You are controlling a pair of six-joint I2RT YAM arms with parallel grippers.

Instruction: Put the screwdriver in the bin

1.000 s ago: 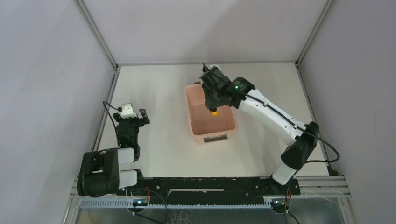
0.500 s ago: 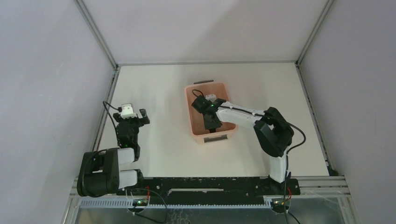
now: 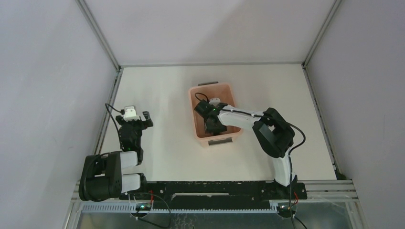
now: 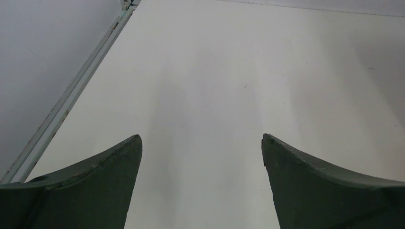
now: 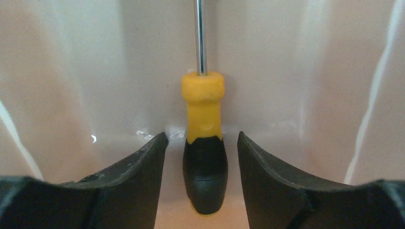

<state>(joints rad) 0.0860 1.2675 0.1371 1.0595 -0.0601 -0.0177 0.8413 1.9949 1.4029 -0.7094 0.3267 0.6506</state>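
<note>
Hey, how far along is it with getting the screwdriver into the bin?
Nearly finished. Done: the screwdriver sits inside the bin, pink walls around it. In hand: the right gripper straddles its black handle, open with gaps either side, so it looks released. Left: lift that arm out. The left gripper hangs open over the table.

One overhead, two wrist cams.
Top looks down from high over the near edge of the table [image 3: 162, 90], wide; left wrist faces that tabletop, close; right wrist sits inside the bin [image 5: 296, 71], very close, which top shows mid-frame.
</note>
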